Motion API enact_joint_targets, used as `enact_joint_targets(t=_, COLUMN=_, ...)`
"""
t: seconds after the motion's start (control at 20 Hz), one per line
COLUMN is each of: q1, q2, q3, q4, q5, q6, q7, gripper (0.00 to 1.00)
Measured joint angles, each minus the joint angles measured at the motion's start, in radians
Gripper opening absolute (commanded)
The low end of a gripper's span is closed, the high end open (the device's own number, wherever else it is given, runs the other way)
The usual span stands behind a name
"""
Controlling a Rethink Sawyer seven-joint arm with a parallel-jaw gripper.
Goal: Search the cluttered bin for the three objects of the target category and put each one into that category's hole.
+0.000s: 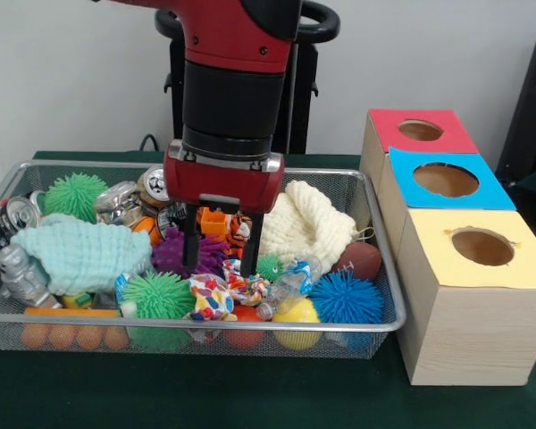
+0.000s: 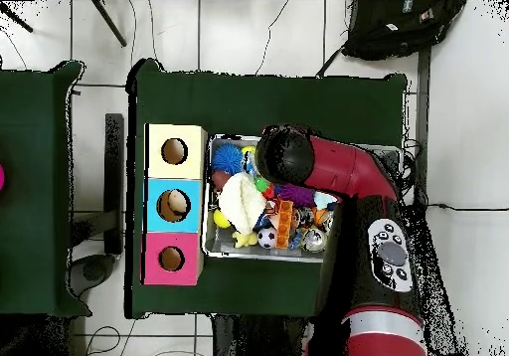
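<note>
The wire mesh bin (image 1: 188, 321) sits on the green table, packed with toys, cloths and cans. It also shows in the overhead view (image 2: 237, 256), partly under my arm. My gripper (image 1: 221, 266) is open and is still above the toys in the bin. One finger (image 1: 190, 241) stands in front of a purple spiky ball (image 1: 171, 254). The other finger (image 1: 253, 246) stands beside a striped tiger toy (image 1: 238, 234). Nothing is held. The yellow-surround hole (image 1: 482, 247) tops the nearest wooden box, right of the bin; it also shows in the overhead view (image 2: 175, 151).
The blue-surround hole (image 1: 446, 180) and red-surround hole (image 1: 420, 130) lie behind the yellow one. In the bin are a cream knitted cloth (image 1: 309, 219), a mint cloth (image 1: 80, 256), a blue spiky ball (image 1: 347, 298), green spiky balls (image 1: 158, 295), a brown football (image 1: 363, 261) and cans (image 1: 14, 214).
</note>
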Motion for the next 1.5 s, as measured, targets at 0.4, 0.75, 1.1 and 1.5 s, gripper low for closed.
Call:
enact_joint_targets(t=0.4, q1=0.004, q2=0.033, q3=-0.018, q4=0.001, q5=0.0, q6=-0.067, q7=0.0, gripper=1.0)
enact_joint_targets(t=0.75, q1=0.005, q2=0.06, q3=-0.03, q4=0.007, q5=0.0, q6=-0.134, q7=0.0, gripper=1.0)
enact_joint_targets(t=1.1, q1=0.009, q2=0.077, q3=-0.045, q4=0.011, q5=0.0, q6=-0.153, q7=0.0, gripper=1.0)
enact_joint_targets(t=1.5, q1=0.02, q2=0.086, q3=-0.051, q4=0.023, q5=0.0, q6=-0.153, q7=0.0, gripper=1.0)
